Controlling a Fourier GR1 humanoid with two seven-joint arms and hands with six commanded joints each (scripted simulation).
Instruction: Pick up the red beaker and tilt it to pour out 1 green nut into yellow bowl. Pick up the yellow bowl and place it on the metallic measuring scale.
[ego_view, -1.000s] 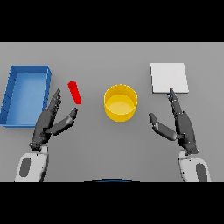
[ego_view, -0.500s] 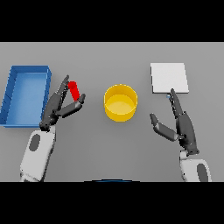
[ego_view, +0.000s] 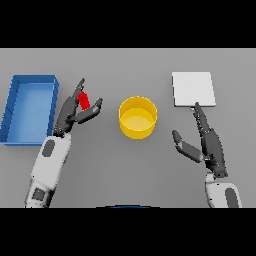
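Observation:
The red beaker (ego_view: 84, 100) stands left of the middle, a small red cylinder. My left hand (ego_view: 74, 112) is around it, fingers on its left side and thumb on its right, still straight and not closed on it. Part of the beaker is hidden by the fingers. The yellow bowl (ego_view: 138, 117) sits at the centre of the table, a hand's width to the right of the beaker. The metallic scale (ego_view: 193, 89) is a flat pale square at the upper right. My right hand (ego_view: 209, 143) hovers open below the scale, fingertips near its lower edge.
A blue tray (ego_view: 16, 132) with raised walls lies at the far left, just beside my left arm.
My left hand has moved up and to the right until the beaker sits between its fingers and thumb. The right hand has stayed in place.

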